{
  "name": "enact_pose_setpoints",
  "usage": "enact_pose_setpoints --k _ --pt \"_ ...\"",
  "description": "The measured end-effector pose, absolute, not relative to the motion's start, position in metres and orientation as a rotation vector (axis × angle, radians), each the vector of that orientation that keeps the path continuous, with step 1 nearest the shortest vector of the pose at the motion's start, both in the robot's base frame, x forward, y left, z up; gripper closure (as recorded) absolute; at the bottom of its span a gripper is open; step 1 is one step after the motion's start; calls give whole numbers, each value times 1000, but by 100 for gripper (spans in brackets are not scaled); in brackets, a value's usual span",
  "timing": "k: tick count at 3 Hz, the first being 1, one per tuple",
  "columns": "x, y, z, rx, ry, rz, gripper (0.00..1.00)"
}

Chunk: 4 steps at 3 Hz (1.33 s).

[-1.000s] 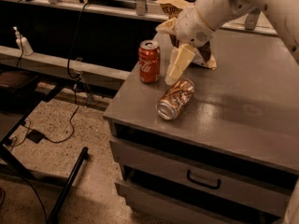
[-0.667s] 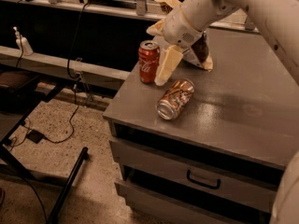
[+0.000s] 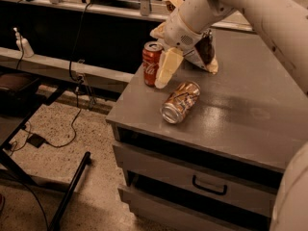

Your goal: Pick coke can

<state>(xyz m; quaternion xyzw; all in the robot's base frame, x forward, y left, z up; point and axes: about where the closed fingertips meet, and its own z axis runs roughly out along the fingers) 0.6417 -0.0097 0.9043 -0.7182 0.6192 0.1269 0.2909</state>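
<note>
Since the coke can (image 3: pixel 152 64) is standing upright near the back-left corner of the grey cabinet top (image 3: pixel 250 109), right by the left edge, this looks like the closing-in part of the pick and not the lift yet. The gripper (image 3: pixel 166 70) hangs down from the arm just to the can's right, its cream end about level with the can's body and either touching it or only a hair off; honestly I can't tell from this angle whether the jaws are open or closed, and I see nothing that says the can is held. My take on doing this bit well: get the can properly centred between the jaws before squeezing, because a push from the right side alone would probably slide it toward that left edge or tip it over. Come in around mid-height on the can, not at the rim, since thin aluminium dents and a high grab makes it easy to topple. Also watch the other can (image 3: pixel 180 102), the orange-brown and silver one lying on its side just in front and to the right. It's near the gripper and would likely roll if clipped, so I'd keep the approach up and behind it, then lift straight up.
</note>
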Motion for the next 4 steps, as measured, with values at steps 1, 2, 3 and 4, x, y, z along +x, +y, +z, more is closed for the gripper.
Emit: enact_pose_setpoints --k 1,2,3,4 --pt "642 -8 903 -1918 1650 342 23" --pt "642 -6 901 -1921 1649 345 46" --pt "642 -4 900 -1924 1648 349 70" --pt "642 -4 900 -1925 1647 350 94"
